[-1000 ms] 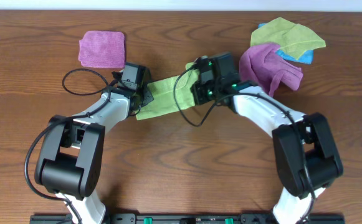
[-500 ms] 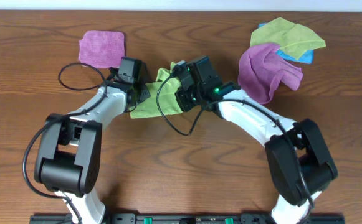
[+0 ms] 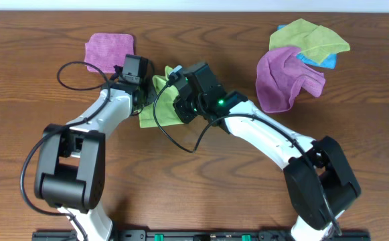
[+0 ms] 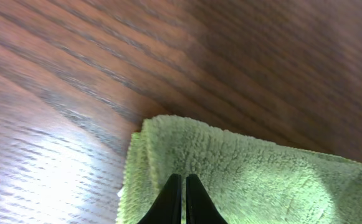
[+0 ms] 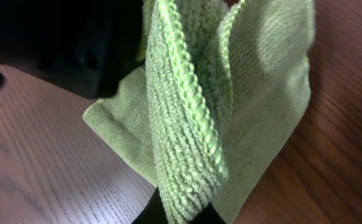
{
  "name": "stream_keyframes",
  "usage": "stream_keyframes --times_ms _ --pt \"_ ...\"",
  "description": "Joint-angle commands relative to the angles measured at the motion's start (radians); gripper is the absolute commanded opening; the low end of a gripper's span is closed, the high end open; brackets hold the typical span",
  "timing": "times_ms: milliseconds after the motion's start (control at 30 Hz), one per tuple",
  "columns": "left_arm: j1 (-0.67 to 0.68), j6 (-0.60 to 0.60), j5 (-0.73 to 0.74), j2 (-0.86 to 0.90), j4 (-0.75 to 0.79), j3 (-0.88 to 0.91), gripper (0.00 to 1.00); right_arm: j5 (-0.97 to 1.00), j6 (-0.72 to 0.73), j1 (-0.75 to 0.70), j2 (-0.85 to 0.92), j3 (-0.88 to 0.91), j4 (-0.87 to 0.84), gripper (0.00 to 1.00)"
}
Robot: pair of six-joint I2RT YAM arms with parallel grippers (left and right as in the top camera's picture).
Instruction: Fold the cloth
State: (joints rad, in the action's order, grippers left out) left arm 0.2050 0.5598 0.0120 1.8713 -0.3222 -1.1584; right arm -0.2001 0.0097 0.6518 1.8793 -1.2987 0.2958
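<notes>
The lime-green cloth [image 3: 150,114] lies bunched on the wooden table between my two grippers, partly hidden under them. My left gripper [image 3: 142,95] is shut on the cloth's left edge. In the left wrist view its fingertips [image 4: 182,185] sit together on the fuzzy cloth [image 4: 255,180] near a corner. My right gripper [image 3: 175,102] is shut on the cloth's other end. In the right wrist view it [image 5: 182,214] holds a folded, hanging part of the cloth [image 5: 187,124] above the table, with the lower layer spread beneath.
A flat purple cloth [image 3: 109,52] lies at the back left, close to my left arm. A crumpled purple cloth [image 3: 288,79] lies at the back right, beside a bunched green cloth [image 3: 311,37] with a blue one [image 3: 321,60].
My right gripper has moved left with its end of the cloth, bringing it over towards the left gripper. The left gripper has shifted slightly back and left. The cloth now looks shorter and more bunched.
</notes>
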Motion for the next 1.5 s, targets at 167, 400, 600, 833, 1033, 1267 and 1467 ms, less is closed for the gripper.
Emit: stream_keyframes --times_ms 167,400,600,833,1033,1267,1467 --pt "-0.066 -0.050 -0.087 -0.130 -0.058 -0.025 0.06 0.020 -0.016 0.030 -0.029 -0.018 -0.007 0.01" --pt "-0.103 -0.061 -0.103 -0.181 -0.091 -0.025 0.06 0.054 -0.026 0.064 -0.028 -0.018 -0.012 0.01" --pt "-0.109 -0.068 -0.129 -0.218 -0.100 -0.025 0.06 0.066 -0.027 0.082 -0.008 -0.018 -0.022 0.01" --pt "-0.120 -0.089 -0.128 -0.236 -0.112 -0.025 0.06 0.066 -0.026 0.104 0.036 -0.018 -0.042 0.01" --pt "-0.134 -0.089 -0.127 -0.245 -0.123 -0.025 0.06 0.074 -0.026 0.124 0.069 -0.018 -0.072 0.01" --pt "-0.134 -0.089 -0.127 -0.256 -0.122 -0.025 0.06 0.082 -0.025 0.132 0.111 -0.018 -0.105 0.01" --pt "-0.134 -0.089 -0.114 -0.258 -0.123 -0.025 0.06 0.090 -0.024 0.135 0.135 -0.018 -0.150 0.01"
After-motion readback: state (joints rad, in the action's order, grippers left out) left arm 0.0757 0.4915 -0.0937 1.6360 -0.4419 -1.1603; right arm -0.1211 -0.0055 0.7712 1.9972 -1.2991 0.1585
